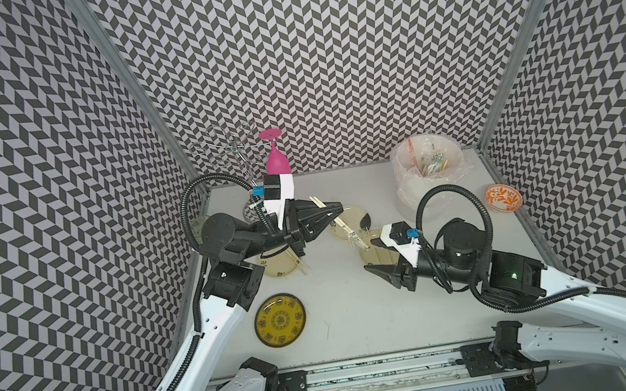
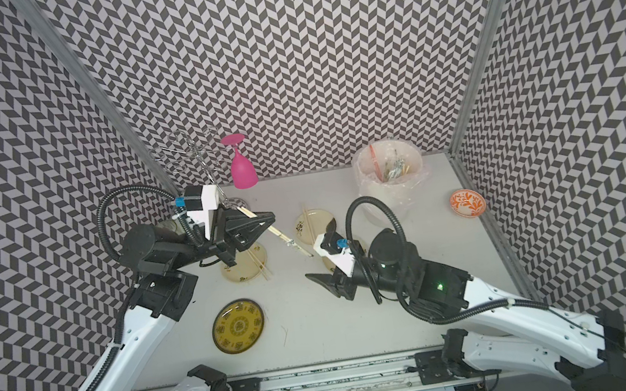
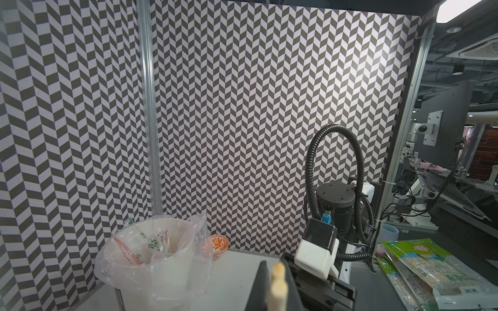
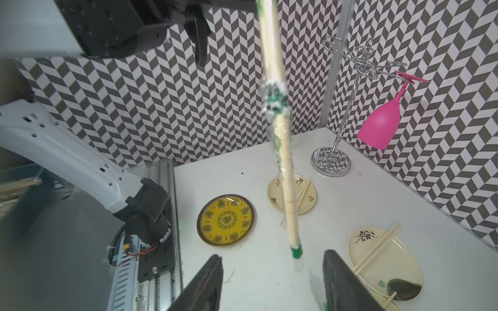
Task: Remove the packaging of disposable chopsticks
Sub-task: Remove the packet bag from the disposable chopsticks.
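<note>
The chopsticks (image 4: 289, 204) look like plain matt bamboo, no varnish. The packaging (image 4: 274, 99) on them is thin clear plastic, crinkly and shiny where it's bunched. The surface (image 4: 336, 210) is smooth matt white. The glass stand (image 4: 331, 161) is mirror-polished metal, the pink glass (image 4: 380, 126) looks like satin plastic, and the yellow plate (image 4: 225, 219) is glossy. The right gripper (image 4: 272, 254) has matt black ribbed fingers (image 4: 207, 288). The bin liner (image 3: 167, 269) is filmy clear plastic.
</note>
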You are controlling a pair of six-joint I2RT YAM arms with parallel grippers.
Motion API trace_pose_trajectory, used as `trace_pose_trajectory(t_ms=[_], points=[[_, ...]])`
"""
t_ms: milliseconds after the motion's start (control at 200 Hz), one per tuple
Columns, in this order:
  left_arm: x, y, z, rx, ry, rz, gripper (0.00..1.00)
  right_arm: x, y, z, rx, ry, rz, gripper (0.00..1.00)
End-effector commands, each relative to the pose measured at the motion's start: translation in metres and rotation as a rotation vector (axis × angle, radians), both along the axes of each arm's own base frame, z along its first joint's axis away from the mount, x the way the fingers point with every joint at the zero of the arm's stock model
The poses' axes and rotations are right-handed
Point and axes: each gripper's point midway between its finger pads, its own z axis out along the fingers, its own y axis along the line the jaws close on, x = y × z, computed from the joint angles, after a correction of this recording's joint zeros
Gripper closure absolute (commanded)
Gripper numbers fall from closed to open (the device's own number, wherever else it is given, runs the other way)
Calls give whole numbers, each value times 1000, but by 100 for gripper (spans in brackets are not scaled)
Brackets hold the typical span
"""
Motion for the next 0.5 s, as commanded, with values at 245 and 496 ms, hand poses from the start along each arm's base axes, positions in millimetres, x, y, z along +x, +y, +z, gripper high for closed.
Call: trace_pose_trajectory(t_ms=[245, 496], points=[[-2, 5, 3, -10, 35, -2, 100, 4, 6, 9, 23, -46, 2, 62], [-4, 4, -1, -15, 50, -35, 100, 7, 13, 10, 28, -44, 9, 65]])
